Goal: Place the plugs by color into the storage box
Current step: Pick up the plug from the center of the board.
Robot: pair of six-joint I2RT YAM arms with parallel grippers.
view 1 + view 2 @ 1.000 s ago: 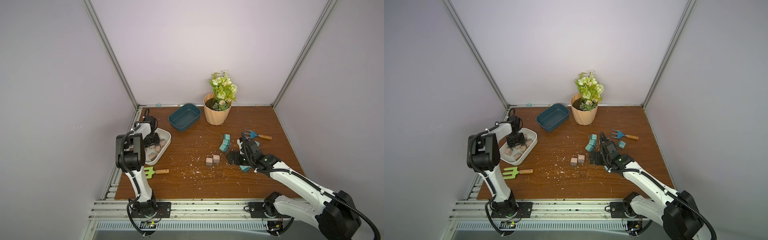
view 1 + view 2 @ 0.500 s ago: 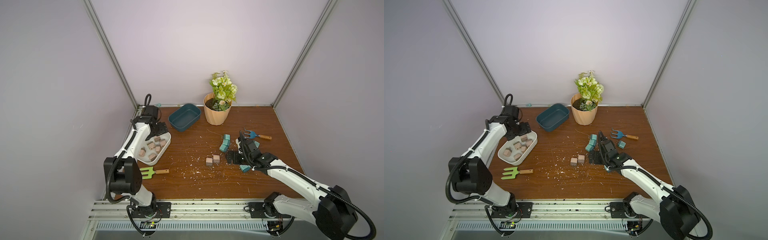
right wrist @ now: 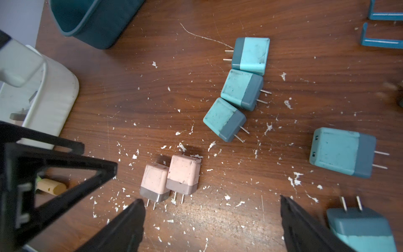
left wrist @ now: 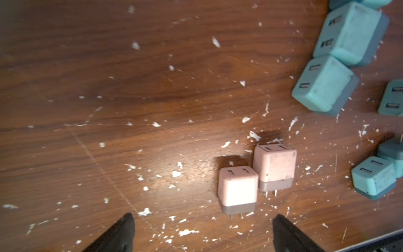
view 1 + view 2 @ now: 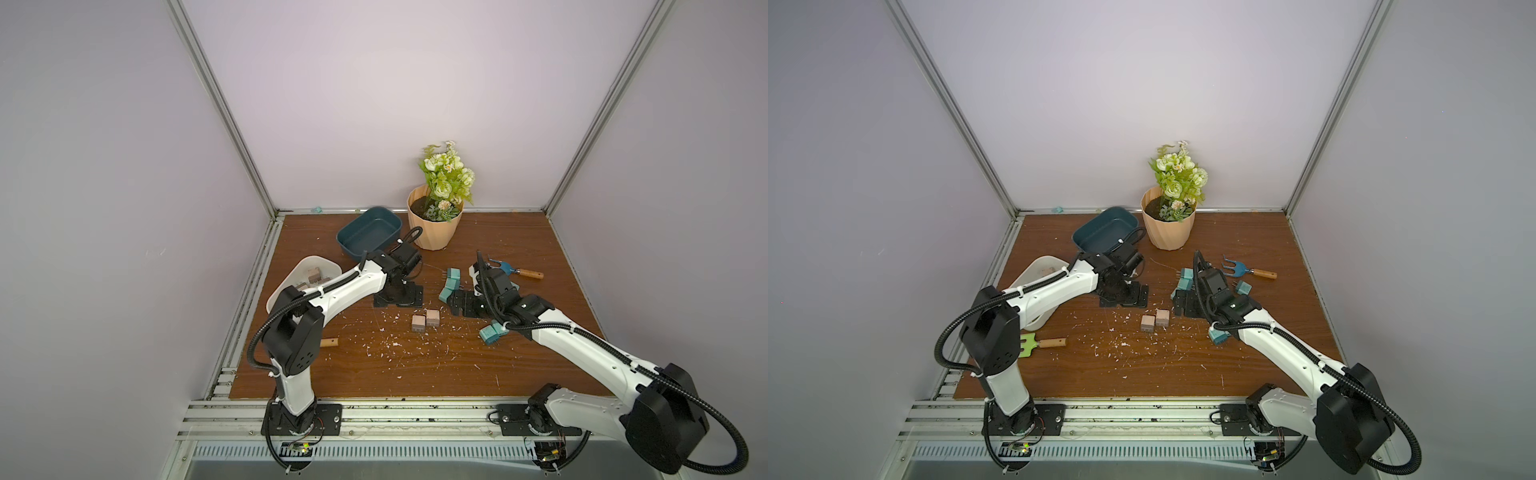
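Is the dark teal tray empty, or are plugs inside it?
Empty: in a top view the teal tray shows only bare floor.

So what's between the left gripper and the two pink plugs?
Nothing but bare wooden table with white flecks; the left wrist view shows the open left gripper just short of the pink plugs.

- The left arm [image 5: 353, 286] is hiding part of your white tray [image 5: 291, 279];
- its elbow is covering the head of a fork [image 5: 329, 342] in a top view;
- a teal plug [image 3: 361, 231] is running off the right wrist view's edge.
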